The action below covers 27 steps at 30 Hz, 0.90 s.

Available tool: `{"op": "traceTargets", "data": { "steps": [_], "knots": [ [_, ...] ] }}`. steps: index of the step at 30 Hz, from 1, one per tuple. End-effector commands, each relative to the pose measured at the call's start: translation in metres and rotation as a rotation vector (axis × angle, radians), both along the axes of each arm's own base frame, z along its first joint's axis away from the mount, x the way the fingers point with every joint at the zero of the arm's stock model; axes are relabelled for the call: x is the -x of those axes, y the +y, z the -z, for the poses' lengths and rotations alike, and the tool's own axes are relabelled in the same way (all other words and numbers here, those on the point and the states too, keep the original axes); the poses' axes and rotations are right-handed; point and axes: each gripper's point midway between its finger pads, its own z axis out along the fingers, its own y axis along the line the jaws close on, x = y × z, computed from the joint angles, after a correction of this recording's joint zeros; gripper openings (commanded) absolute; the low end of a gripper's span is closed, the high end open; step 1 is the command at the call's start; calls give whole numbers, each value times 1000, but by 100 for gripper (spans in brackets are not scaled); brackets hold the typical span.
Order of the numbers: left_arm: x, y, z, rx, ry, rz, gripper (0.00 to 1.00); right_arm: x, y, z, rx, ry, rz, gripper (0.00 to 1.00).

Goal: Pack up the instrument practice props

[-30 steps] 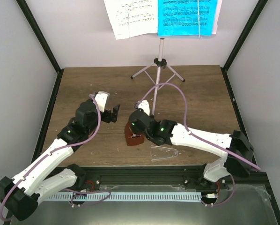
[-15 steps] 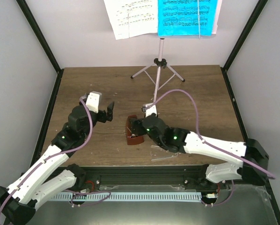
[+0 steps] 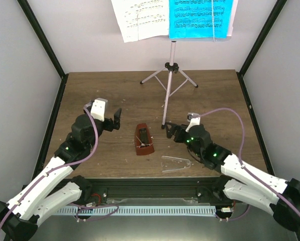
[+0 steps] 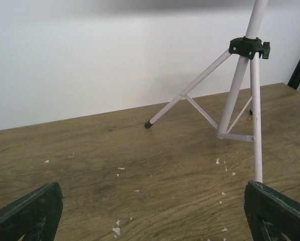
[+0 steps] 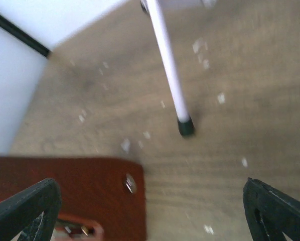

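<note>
The pale pink music stand (image 3: 169, 75) stands at the back centre, with the white music sheet (image 3: 140, 17) and the cyan music sheet (image 3: 200, 17) on its desk. The brown metronome (image 3: 143, 140) rests on the table in front of the stand, uncovered. Its clear cover (image 3: 176, 163) lies flat to the right of it, near the front edge. My right gripper (image 3: 177, 125) is open just right of the metronome (image 5: 69, 196), beside a stand foot (image 5: 185, 125), holding nothing. Open and empty, my left gripper (image 3: 111, 113) hovers left of the metronome, facing the tripod (image 4: 235, 100).
The wooden table (image 3: 90, 90) is enclosed by white walls with black corner posts (image 3: 44, 45). Small pale flecks (image 4: 117, 231) are scattered on the wood. A purple cable (image 3: 225, 113) loops above my right arm.
My right gripper has opened, let go of the metronome and drawn back to the right. The metronome stays in place. My left gripper shifted slightly left.
</note>
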Motion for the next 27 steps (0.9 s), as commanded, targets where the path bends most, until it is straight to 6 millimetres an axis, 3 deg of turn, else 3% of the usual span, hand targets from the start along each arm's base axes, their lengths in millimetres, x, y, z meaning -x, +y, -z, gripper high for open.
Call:
{"op": "traceTargets", "data": {
  "steps": [1, 6, 14, 16, 22, 27],
  "knots": [
    [-2, 1, -2, -4, -16, -9, 100, 15, 17, 35, -72, 133, -100, 100],
    [-4, 0, 1, -9, -8, -8, 100, 15, 38, 55, -80, 157, -186, 99],
    [-6, -2, 4, -24, -5, -3, 99, 4, 70, 79, 5, 174, -311, 70],
    [-6, -3, 5, -23, -7, 3, 99, 6, 78, 89, 15, 188, -344, 61],
    [-7, -5, 7, -33, -6, 11, 99, 23, 113, 95, 36, 159, -463, 42],
    [-6, -6, 7, -23, -5, 17, 99, 41, 139, 93, 33, 128, -559, 37]
  ]
}}
